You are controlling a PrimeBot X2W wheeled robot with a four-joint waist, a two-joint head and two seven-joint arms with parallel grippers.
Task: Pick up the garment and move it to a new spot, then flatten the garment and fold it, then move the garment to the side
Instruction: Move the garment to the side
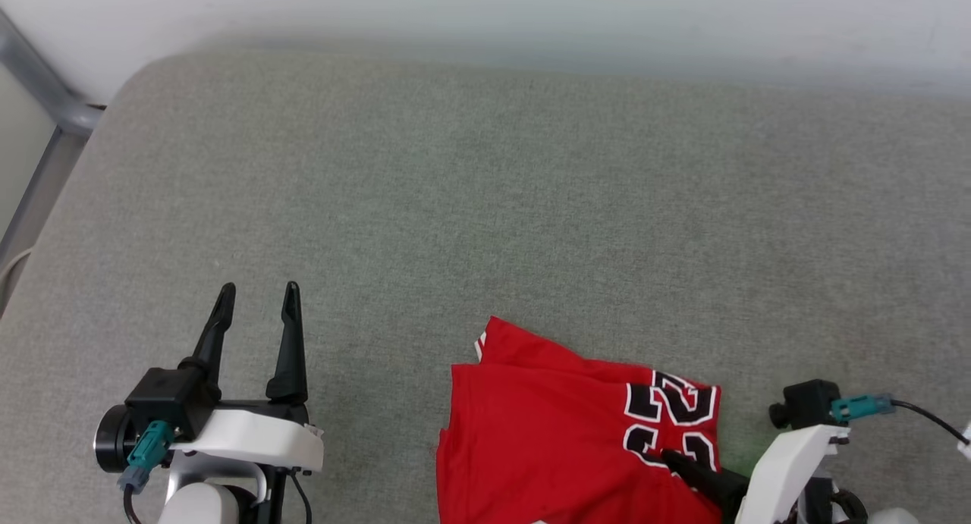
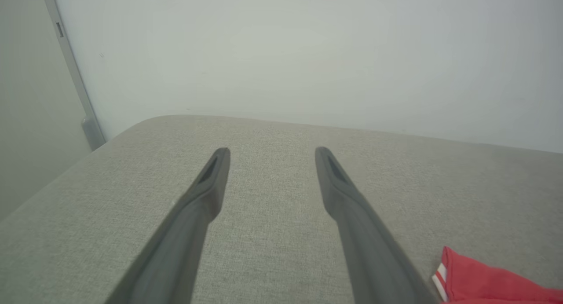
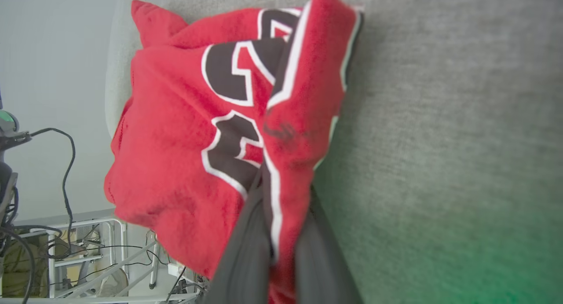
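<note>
The garment [image 1: 546, 425], bright red with black-and-white numerals, lies partly folded near the front edge of the grey cushioned surface [image 1: 531, 205], right of centre. My right gripper [image 1: 675, 459] reaches in from the lower right and is shut on the garment's numbered edge. In the right wrist view a fold of the garment [image 3: 176, 141] is pinched between the two dark fingers [image 3: 246, 242], and cloth covers their tips. My left gripper [image 1: 259, 289] hovers open and empty over bare cushion at the lower left, well apart from the cloth. A striped corner of the garment [image 2: 484, 282] shows beside that gripper [image 2: 272, 152].
A pale wall [image 1: 485, 16] runs behind the cushion's far edge. A grey metal frame [image 1: 45, 92] stands past the rounded back-left corner. Beyond the cushion's near edge, the right wrist view shows cables and a white metal rack [image 3: 66, 251].
</note>
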